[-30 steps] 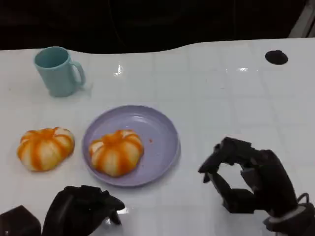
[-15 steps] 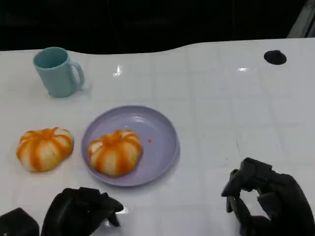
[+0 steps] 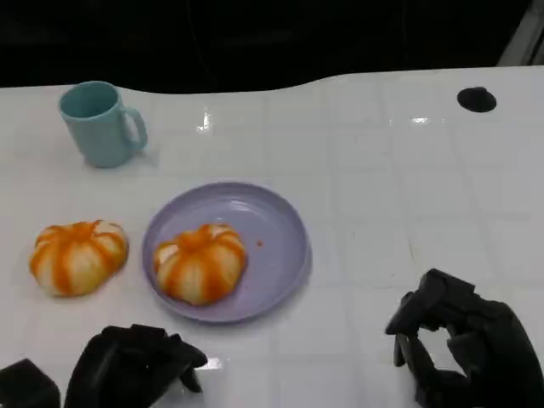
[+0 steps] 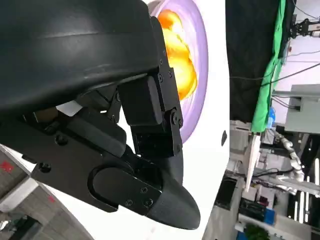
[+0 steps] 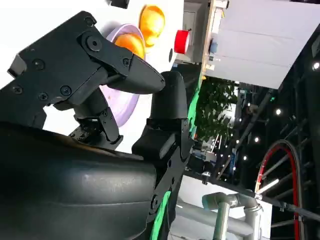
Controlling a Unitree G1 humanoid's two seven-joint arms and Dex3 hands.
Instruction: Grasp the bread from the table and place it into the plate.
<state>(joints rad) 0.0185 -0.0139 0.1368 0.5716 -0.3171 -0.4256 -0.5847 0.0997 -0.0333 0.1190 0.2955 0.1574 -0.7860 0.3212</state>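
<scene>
On table [image 3: 382,170]: two breads [image 3: 201,263] [image 3: 77,256], one plate [image 3: 280,234].

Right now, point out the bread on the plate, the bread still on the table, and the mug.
bread on the plate [image 3: 201,263], head view, middle of its orange-striped top.
bread on the table [image 3: 77,256], head view, centre of its top, left of the plate.
mug [image 3: 96,125], head view, front of its light blue wall.

The glossy white tiled desk [image 3: 382,170] carries a light-blue ceramic mug [image 3: 100,124], a round lilac plate [image 3: 280,234] and an orange-striped bread bun [image 3: 76,256].
</scene>
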